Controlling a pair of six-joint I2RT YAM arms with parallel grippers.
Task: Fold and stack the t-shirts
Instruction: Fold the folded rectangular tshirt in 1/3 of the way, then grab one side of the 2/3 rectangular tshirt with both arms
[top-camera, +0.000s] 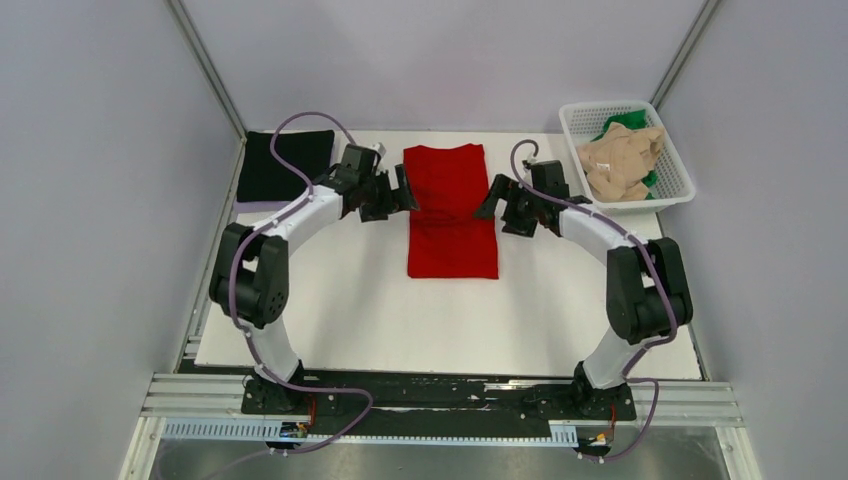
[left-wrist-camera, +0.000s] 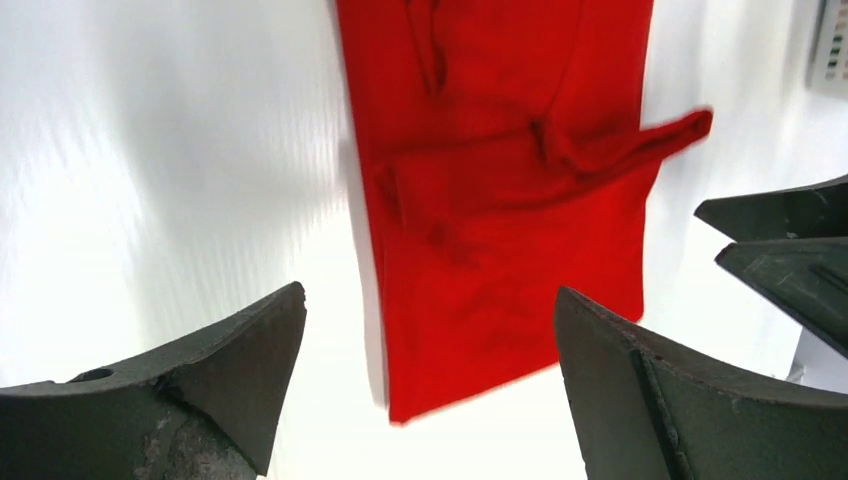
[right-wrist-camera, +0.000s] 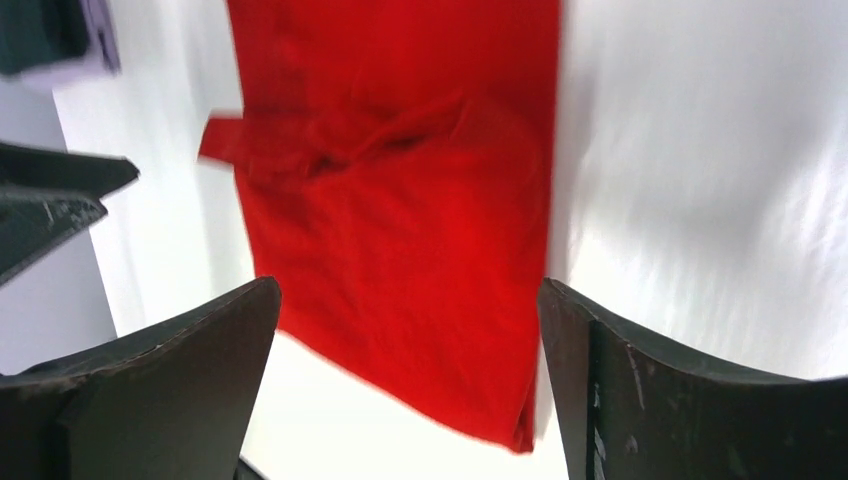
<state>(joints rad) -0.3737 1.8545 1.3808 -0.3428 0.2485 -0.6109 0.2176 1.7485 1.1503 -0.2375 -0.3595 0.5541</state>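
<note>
Only the top view shows the whole white table (top-camera: 330, 310). A bright red cloth t-shirt (top-camera: 451, 212), folded into a long narrow strip, is laid at the centre of the frame. A folded black cloth t-shirt (top-camera: 283, 165) is seen at the upper left. At the upper right, a white plastic lattice basket (top-camera: 680, 170) is filled with a crumpled beige t-shirt (top-camera: 620, 160) over a green t-shirt (top-camera: 625, 120).

The left gripper (top-camera: 408, 192) is placed just beside the strip's left edge and the right gripper (top-camera: 485, 208) just beside its right edge, both about halfway along it.

What is hidden from above is shown by the wrist views. Both pairs of fingers are spread wide with nothing held between them. A small red tab of cloth is seen sticking out past the strip's edge on the side of the right gripper. In each wrist view the red cloth fills the upper middle of the frame, and one end of the strip lies between the spread fingers. Neither gripper touches the cloth.
</note>
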